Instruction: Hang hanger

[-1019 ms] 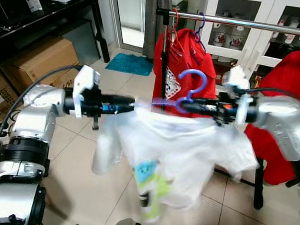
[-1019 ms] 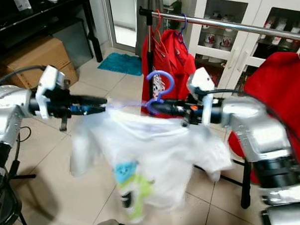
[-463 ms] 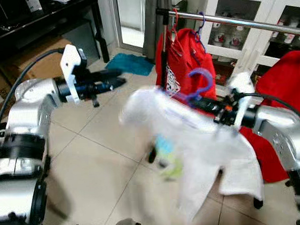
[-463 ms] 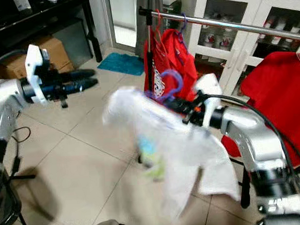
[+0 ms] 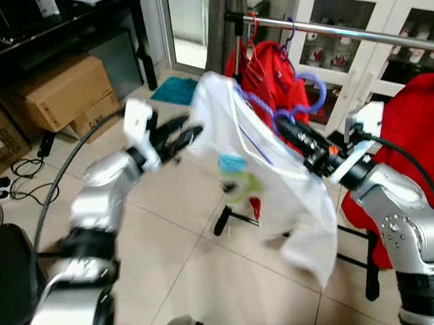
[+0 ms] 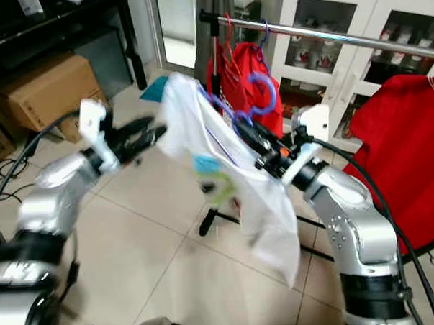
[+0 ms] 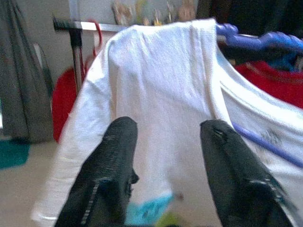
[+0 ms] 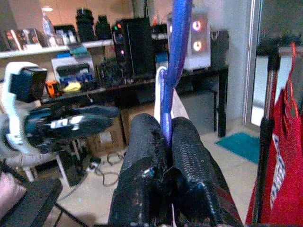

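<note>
Landmark taken: the clothes rail [image 5: 341, 29], a silver bar on a black upright, crossing the upper part of the head views.

Nearest, pale tiled floor [image 5: 186, 279] is seen below and in front of the rail, open and bare of objects out to the rail's black foot. To the robot's left of the rail, cardboard boxes [image 5: 55, 94] are stacked under a dark shelf, with a teal mat [image 5: 172, 91] on the floor beyond them.

The left gripper [image 5: 174, 135] is held in front of the rail at about chest height, fingers spread wide and holding nothing; in the left wrist view the two fingers [image 7: 111, 175] frame the white T-shirt [image 5: 264, 167] just ahead, apparently not touching it, though blur makes this uncertain.

The right gripper [image 6: 248, 136] is raised below and in front of the rail. In the right wrist view its fingertips [image 8: 147, 142] are pressed tight on the shank of the blue hanger [image 5: 300, 98]. The hanger carries the T-shirt, tilted, its hook just short of the rail and not over it.

On the rail, red garments [image 5: 271, 81] hang on their own hangers. Behind the rail stands a white glass-door cabinet [image 5: 355, 27].

The right wrist view adds a dark desk with lit computer equipment [image 8: 142, 42].
</note>
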Motion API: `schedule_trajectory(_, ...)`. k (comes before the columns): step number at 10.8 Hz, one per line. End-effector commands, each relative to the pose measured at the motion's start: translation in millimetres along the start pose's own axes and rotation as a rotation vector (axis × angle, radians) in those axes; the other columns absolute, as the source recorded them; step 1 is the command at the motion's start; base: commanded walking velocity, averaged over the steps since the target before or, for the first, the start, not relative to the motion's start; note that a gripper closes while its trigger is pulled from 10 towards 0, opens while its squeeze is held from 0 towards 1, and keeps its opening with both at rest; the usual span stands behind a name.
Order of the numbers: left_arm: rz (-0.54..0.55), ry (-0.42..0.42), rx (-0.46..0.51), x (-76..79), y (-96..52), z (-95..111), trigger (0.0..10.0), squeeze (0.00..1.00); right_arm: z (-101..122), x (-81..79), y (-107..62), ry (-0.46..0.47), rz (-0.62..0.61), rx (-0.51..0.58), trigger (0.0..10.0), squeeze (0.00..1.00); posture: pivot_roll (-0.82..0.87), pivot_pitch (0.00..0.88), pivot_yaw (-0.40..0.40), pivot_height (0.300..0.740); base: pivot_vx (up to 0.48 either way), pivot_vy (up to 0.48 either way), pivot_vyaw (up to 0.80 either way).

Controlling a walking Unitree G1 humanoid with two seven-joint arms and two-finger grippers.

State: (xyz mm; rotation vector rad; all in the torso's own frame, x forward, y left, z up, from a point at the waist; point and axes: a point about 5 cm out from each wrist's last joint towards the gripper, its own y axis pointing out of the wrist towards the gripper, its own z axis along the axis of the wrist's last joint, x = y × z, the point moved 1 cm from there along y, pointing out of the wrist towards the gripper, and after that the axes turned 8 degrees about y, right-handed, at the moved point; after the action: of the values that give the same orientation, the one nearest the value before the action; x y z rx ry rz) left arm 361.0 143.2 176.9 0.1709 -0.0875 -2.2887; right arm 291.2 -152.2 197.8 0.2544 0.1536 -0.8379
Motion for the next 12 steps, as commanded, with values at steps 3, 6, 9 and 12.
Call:
schedule_trajectory(3,0.013,0.003,0.133,7.5,20.1,20.7,10.0,0.83,3.9,-16.5,10.3,-0.121,-0.033,0.016,0.0,0.00,0.02,0.000,0.037,0.740,0.000,0.000,0.00)
schedule_trajectory(6,-0.071,-0.041,0.170,25.1,23.5,18.2,10.0,0.00,5.9,-28.6,22.2,-0.261,-0.062,0.017,0.0,0.00,0.02,0.000,0.036,0.740,0.000,0.000,0.00)
schedule_trajectory(9,0.054,-0.001,0.128,14.5,29.0,11.6,10.0,0.00,6.9,-39.8,25.8,-0.243,-0.003,0.032,0.0,0.00,0.01,0.000,0.035,0.740,0.000,0.000,0.00)
schedule_trajectory(12,0.093,0.047,0.127,18.1,35.2,10.7,10.0,0.00,7.2,-43.4,23.7,-0.205,0.041,0.046,0.0,0.00,0.01,0.000,0.037,0.740,0.000,0.000,0.00)
